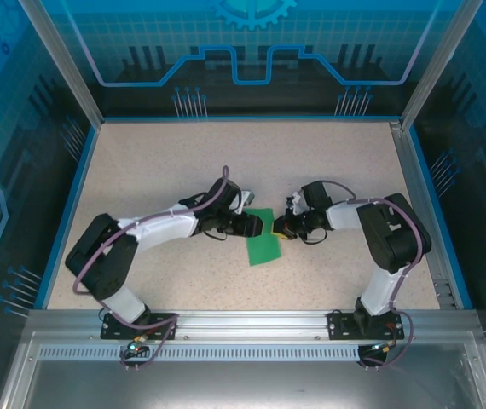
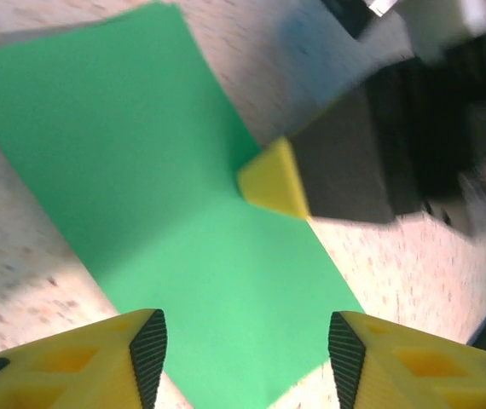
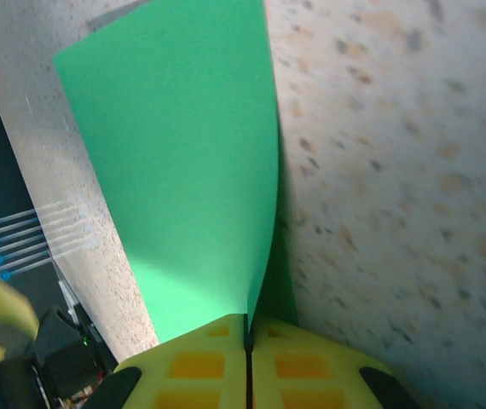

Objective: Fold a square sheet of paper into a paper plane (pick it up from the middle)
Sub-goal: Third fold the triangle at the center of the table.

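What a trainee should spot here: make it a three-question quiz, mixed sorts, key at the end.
1. True or false: the left gripper is shut on the green paper.
2. The right gripper is: A open above the paper; B shut on the paper's edge; C resting on bare table, away from the paper.
3. Fill in: the surface under the paper is a speckled ____.
Key: 1 false, the left gripper is open; 2 B; 3 table.

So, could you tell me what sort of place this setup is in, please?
Probably an enclosed robot test cell, not a home: a speckled tabletop fenced by aluminium frame posts and blue printed panels, two arms bolted to a metal rail, the right gripper pinching the green paper.
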{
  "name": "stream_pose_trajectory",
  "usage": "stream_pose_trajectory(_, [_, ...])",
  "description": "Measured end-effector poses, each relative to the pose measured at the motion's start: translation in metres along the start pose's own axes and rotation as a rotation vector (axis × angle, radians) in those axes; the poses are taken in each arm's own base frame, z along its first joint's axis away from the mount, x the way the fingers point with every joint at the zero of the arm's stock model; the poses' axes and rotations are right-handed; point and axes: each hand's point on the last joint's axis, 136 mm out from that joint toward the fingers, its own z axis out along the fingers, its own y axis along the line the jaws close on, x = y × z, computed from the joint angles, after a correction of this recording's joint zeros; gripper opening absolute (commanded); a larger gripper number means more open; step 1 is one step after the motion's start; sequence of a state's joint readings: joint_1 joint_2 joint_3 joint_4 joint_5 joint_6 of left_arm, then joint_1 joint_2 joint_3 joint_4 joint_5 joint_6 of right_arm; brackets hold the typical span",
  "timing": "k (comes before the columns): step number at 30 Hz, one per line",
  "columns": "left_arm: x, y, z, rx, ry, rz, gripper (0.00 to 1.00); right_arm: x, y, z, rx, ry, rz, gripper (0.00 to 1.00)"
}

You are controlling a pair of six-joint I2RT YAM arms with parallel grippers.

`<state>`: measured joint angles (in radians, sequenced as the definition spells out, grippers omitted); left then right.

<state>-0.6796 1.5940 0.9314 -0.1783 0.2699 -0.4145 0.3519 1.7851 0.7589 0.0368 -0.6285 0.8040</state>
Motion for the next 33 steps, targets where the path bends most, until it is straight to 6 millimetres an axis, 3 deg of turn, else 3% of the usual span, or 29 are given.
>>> stream_pose_trajectory(6, [0.038,-0.025,-0.009,-0.037,0.012,0.198,0.67,0.002,0.002,0.002,0.022,-0.055,0.077,0.08])
stream_pose_trajectory(12, [0.066,-0.042,0.0,-0.103,0.034,0.398,0.69,0.004,0.005,0.009,0.037,-0.09,0.118,0.09])
stream_pose_trajectory(18, [0.089,-0.038,0.021,-0.189,0.083,0.511,0.71,0.002,0.006,0.008,0.043,-0.112,0.134,0.1])
stream_pose_trajectory(23, [0.094,-0.03,0.032,-0.248,0.094,0.542,0.72,0.001,0.009,0.006,0.036,-0.116,0.129,0.11])
stream_pose_trajectory(26, [0.09,-0.028,0.032,-0.273,0.074,0.539,0.79,0.002,0.01,0.004,0.032,-0.111,0.124,0.11])
stream_pose_trajectory(33, [0.08,-0.031,0.033,-0.285,0.024,0.538,0.81,0.003,0.016,-0.003,0.007,-0.099,0.103,0.11])
